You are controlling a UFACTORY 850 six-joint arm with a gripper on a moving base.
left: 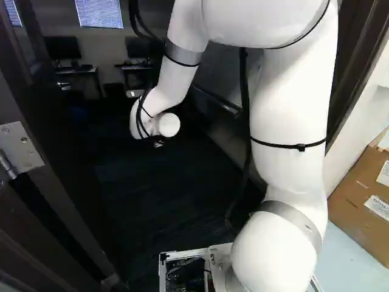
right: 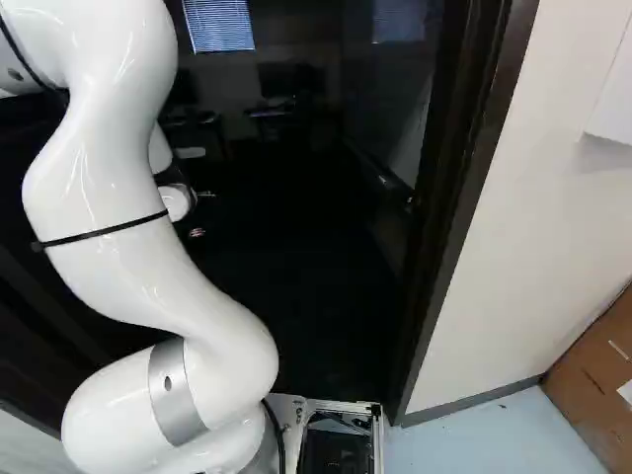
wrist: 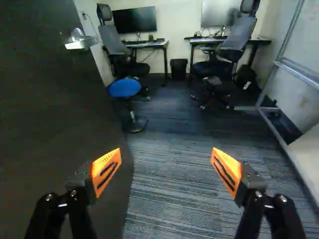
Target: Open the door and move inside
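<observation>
Dark door (wrist: 55,129) standing open, with a white robot arm (left: 292,103) reaching through the doorway

Left base view: The arm rises from its joint right of the middle and bends forward into a dim office. Its dark end effector (left: 159,143) barely shows below the white wrist. At the left edge, a metal hinge (left: 19,148) is fixed to dark woodwork. Deep in the room, two monitors stand below window blinds (left: 99,13). A cardboard box (left: 358,194) is at the right, outside the room.

Right base view: The arm fills the left side. The metal-edged base (right: 341,406) sits at the doorway, its corner near the foot of the dark door frame (right: 459,207). Beyond the frame are a white wall (right: 543,227) and pale blue floor (right: 474,439).

Wrist view: The end effector (wrist: 166,154) is open, its two fingers wide apart, with nothing between their orange pads (wrist: 105,172). The door is beside and behind one finger, its silver door handle (wrist: 81,44) farther ahead. Striped carpet (wrist: 174,199) lies ahead, and a blue-topped stool (wrist: 124,88) stands near the door's edge. Farther in are two tabletops (wrist: 149,44) with monitors (wrist: 135,20), two high-backed office chairs (wrist: 235,34) and, between the tabletops, a black wastebasket (wrist: 178,68). On the side away from the door stands a metal-framed whiteboard (wrist: 304,45).
</observation>
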